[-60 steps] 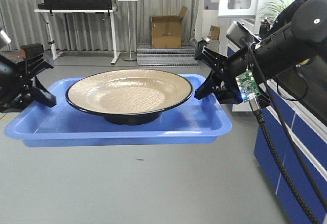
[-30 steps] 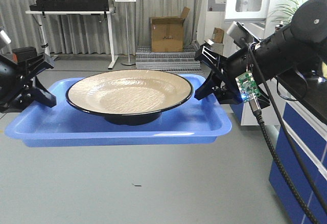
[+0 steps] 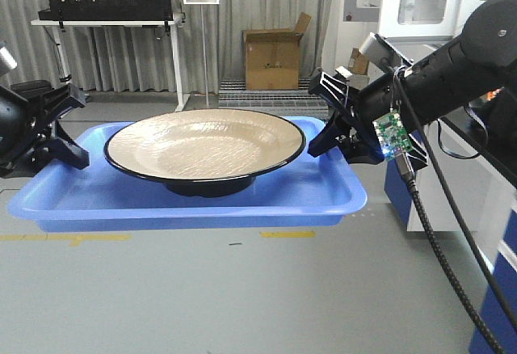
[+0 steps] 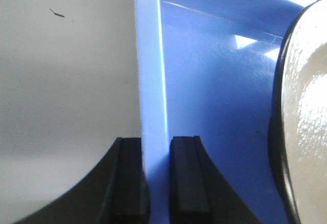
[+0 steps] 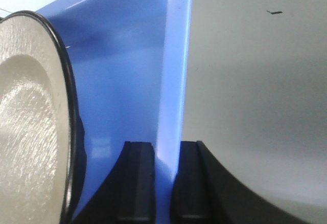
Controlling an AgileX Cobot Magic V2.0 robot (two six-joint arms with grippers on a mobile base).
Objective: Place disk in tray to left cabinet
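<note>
The wide tray fills the middle. The grey floor ahead is open. A blue cabinet stands close on the right. A box sits far back.

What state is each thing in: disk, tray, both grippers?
disk: right side up, resting inside the tray
tray: held above the floor, roughly level, carrying the disk
left gripper: shut on the tray's left rim
right gripper: shut on the tray's right rim
cardboard box: flap open
</note>
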